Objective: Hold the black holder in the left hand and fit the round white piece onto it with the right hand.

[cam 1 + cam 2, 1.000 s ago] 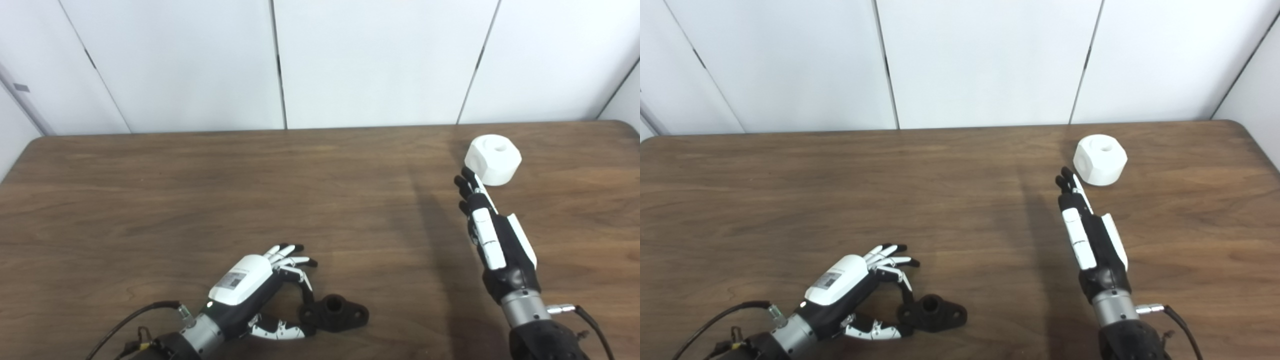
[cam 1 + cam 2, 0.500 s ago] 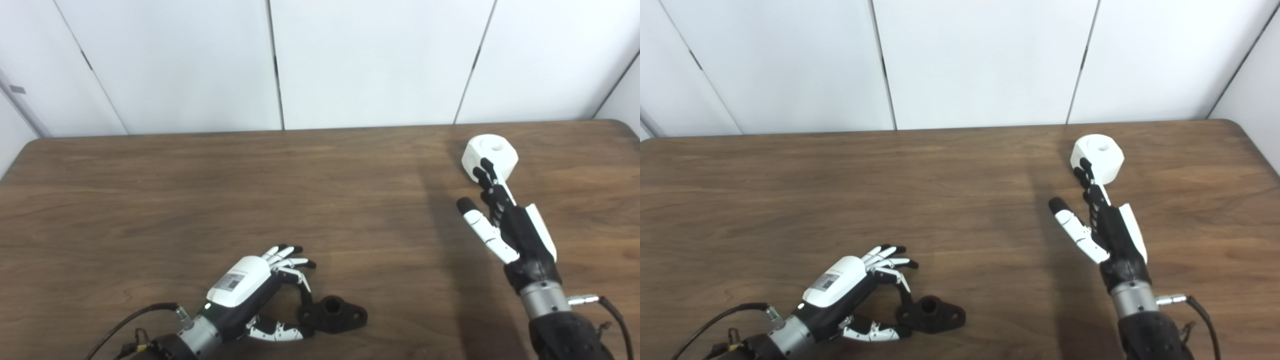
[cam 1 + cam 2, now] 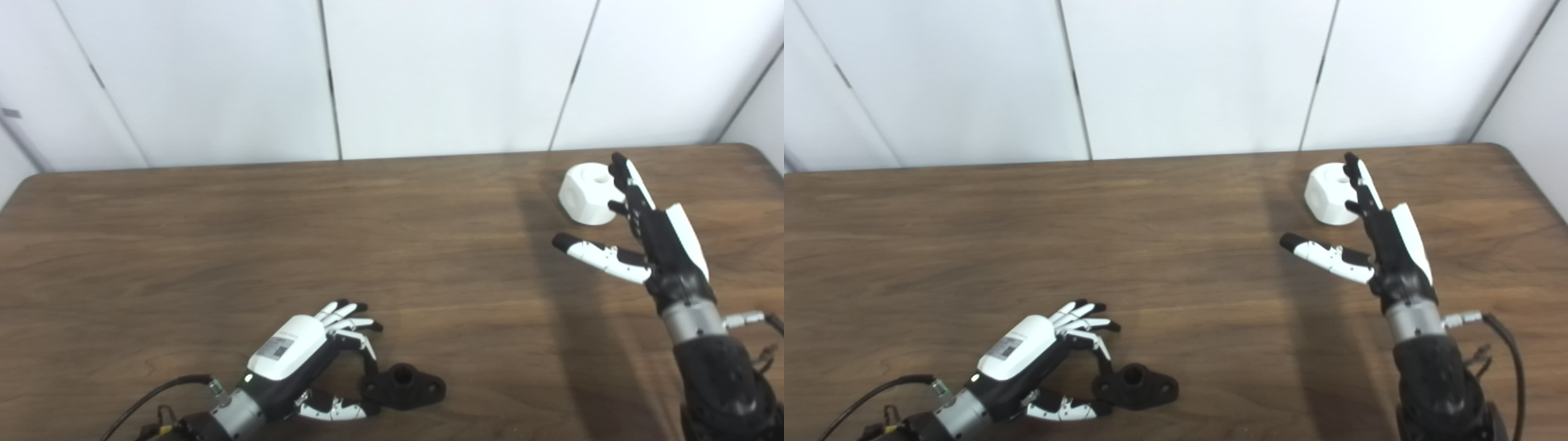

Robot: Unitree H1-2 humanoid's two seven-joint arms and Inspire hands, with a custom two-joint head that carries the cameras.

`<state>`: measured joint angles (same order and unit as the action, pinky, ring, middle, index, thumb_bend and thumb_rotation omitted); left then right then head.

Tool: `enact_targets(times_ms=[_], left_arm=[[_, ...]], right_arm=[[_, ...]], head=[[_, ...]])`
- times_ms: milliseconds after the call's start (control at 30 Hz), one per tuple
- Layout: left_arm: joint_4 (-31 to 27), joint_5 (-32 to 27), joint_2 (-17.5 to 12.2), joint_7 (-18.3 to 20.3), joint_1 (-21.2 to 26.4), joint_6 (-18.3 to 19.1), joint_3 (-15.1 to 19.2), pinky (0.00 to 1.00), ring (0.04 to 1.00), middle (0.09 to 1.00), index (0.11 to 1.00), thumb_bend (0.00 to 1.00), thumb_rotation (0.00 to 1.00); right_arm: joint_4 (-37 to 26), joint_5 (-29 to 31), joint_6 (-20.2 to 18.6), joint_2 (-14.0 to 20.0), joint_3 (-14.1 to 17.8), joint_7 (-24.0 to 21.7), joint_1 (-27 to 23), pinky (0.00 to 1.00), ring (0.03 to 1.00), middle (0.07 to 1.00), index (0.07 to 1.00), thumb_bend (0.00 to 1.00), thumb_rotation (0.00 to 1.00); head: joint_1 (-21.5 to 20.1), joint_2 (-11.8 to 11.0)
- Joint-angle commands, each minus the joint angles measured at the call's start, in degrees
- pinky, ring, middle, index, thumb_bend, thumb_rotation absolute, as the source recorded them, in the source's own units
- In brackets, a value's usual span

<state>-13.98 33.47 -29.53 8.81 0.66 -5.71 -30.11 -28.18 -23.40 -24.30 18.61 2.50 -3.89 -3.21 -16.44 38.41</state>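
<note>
The black holder (image 3: 409,387) lies flat on the table near the front edge, its round socket facing up. My left hand (image 3: 293,354) sits just left of it, with one finger and the thumb pinching the holder's left lobe and the other fingers spread. The round white piece (image 3: 582,195), faceted with a hole on top, stands at the far right. My right hand (image 3: 660,245) is open next to it. Its fingers (image 3: 626,182) stretch along the piece's right side and its thumb (image 3: 591,254) is splayed out to the left, in front of the piece.
The brown wooden table (image 3: 245,233) ends at a white panelled wall at the back. Its rear edge is close behind the white piece. A cable (image 3: 1497,343) trails from my right wrist.
My right hand has moved forward and rightward, from in front of the white piece to along its right side, and the thumb has spread out. The camera has shifted a little. The left hand and the holder have stayed put.
</note>
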Motion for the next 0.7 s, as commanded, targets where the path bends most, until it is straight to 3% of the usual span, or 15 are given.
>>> enact_targets(times_ms=[0,333,500,667], left_arm=[[4.05,2.65,-1.65,5.01,-4.37,-0.59,-2.56,1.0,0.963,0.838,0.489,0.51,0.07],[6.29,2.22,-1.96,3.86,-5.18,-3.22,-1.32,1.0,0.962,0.836,0.488,0.51,0.06],[7.12,1.68,-2.1,3.63,-5.52,-4.33,-0.68,1.0,0.959,0.834,0.488,0.51,0.06],[8.37,2.08,-2.3,3.33,-5.54,-5.8,-0.47,1.0,0.96,0.839,0.488,0.51,0.07]], right_arm=[[-1.1,-4.91,-1.4,1.86,-0.6,-0.21,-3.08,0.9,0.972,0.948,0.984,0.81,0.47],[3.13,-16.43,-2.5,1.38,-1.75,-0.86,-7.49,0.83,0.986,0.94,0.946,0.82,0.45],[5.57,-19.2,-1.93,1.85,-2.74,-0.79,-9.15,0.87,0.974,0.938,0.942,0.8,0.43],[8.7,-24.2,-2.58,1.72,-2.47,-3.53,-11.18,0.86,0.979,0.94,0.937,0.81,0.45]], head=[[-0.67,-0.29],[-4.08,-1.86],[-5.37,-2.42],[-6.1,-3.14]])
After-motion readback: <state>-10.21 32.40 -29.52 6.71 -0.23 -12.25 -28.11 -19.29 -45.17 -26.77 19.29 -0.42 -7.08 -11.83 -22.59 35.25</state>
